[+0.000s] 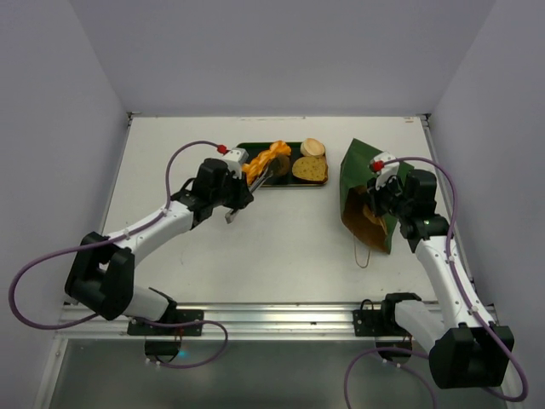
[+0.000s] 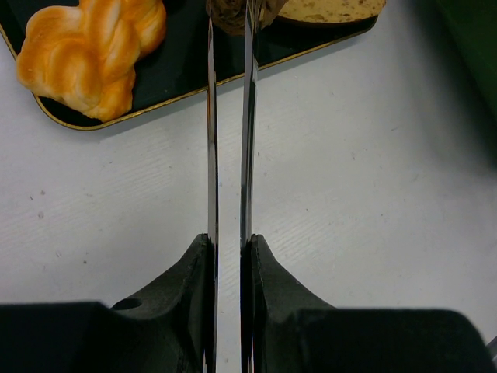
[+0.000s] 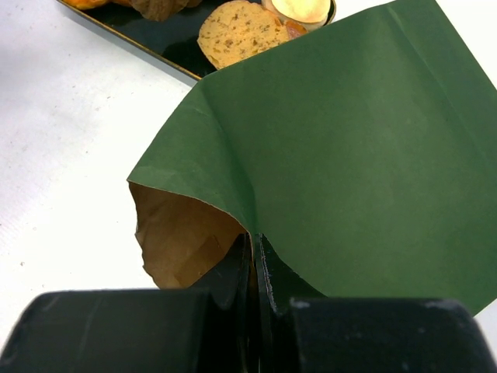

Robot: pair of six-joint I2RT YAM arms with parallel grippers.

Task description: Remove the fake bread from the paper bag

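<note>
The paper bag (image 1: 362,183) lies on its side at the right, green outside, brown inside, its mouth (image 3: 182,237) open toward the near left. My right gripper (image 1: 375,200) is shut on the bag's upper edge (image 3: 255,245). My left gripper (image 1: 241,189) is shut on metal tongs (image 2: 230,155), whose tips pinch a small dark piece (image 2: 229,17) over the dark tray (image 2: 155,78). On the tray (image 1: 285,184) lie the orange braided loaf (image 1: 266,160), a toast slice (image 1: 311,169) and a round bun (image 1: 312,147). I cannot see any bread inside the bag.
The bag's twine handle (image 1: 362,251) trails on the white table toward the near edge. White walls close in the table at the back and sides. A metal rail (image 1: 272,315) runs along the near edge between the arm bases.
</note>
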